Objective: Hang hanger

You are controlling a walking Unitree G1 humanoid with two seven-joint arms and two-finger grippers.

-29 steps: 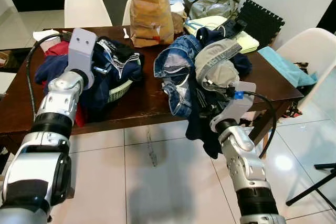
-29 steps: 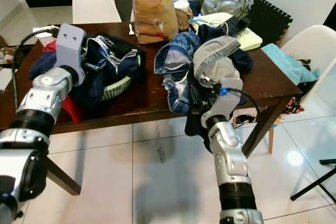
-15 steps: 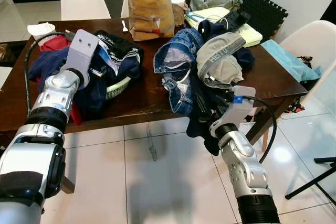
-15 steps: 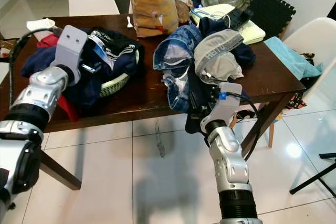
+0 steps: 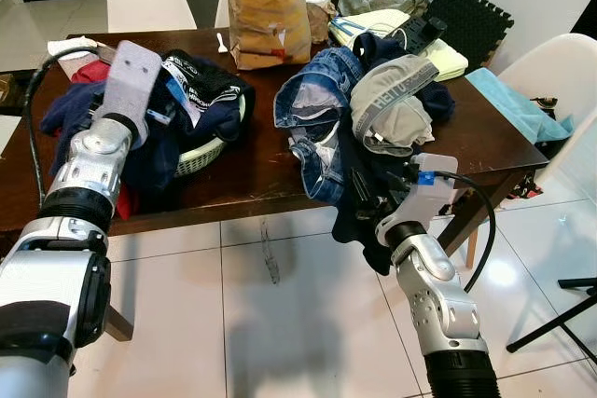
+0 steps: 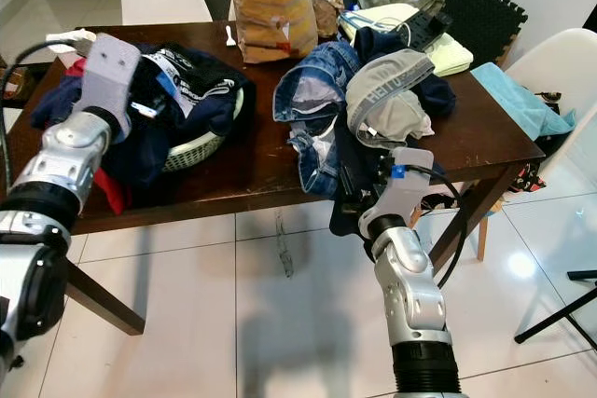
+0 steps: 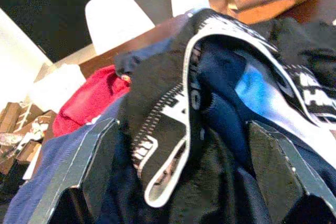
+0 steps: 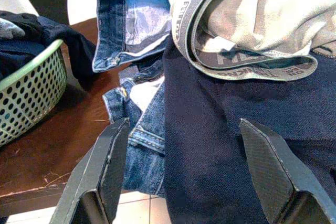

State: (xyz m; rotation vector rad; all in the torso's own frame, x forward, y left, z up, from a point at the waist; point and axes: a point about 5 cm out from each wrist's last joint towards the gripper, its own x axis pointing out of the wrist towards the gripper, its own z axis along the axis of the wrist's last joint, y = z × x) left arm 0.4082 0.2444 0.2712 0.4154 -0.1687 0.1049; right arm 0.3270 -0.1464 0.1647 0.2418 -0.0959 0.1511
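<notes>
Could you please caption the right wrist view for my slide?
Open right gripper faces navy cloth, jeans and a green basket.

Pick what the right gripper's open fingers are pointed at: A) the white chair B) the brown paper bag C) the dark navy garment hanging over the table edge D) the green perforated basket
C: in the right wrist view the right gripper is open, its fingers either side of the dark navy garment under the grey waistband piece.

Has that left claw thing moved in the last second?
Yes. The left gripper has swung toward the robot's left across the laundry basket, away from the paper bag.
</notes>
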